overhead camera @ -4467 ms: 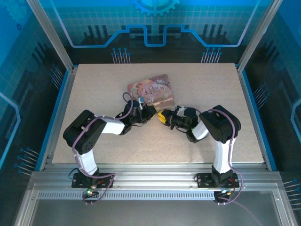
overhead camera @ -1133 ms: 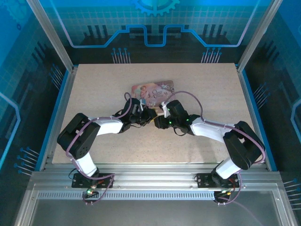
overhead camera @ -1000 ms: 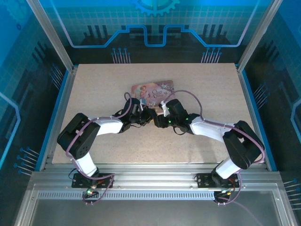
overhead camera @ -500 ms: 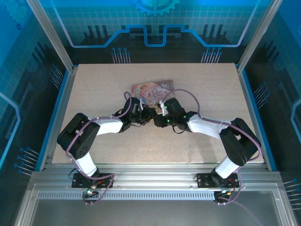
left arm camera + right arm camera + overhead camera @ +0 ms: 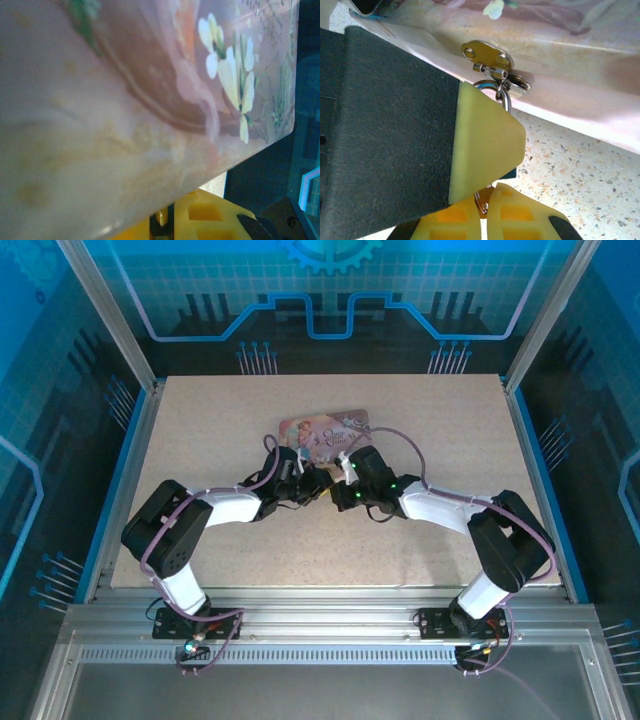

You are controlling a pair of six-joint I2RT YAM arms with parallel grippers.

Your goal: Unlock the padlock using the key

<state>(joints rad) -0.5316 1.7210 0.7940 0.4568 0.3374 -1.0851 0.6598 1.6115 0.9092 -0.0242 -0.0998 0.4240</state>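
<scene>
Left gripper point(image 5: 320, 483) pinches the padlock point(image 5: 504, 96), its shackle hooked in the clasp point(image 5: 487, 56) on the pink tin's point(image 5: 580, 105) near edge. Right gripper point(image 5: 482, 207), just right, is clamped on the key point(image 5: 479, 201) beside it.

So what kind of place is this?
Probably a robotics lab cell: a speckled table fenced by aluminium framing and blue printed panels, with left arm and right arm bolted at its near edge.
</scene>
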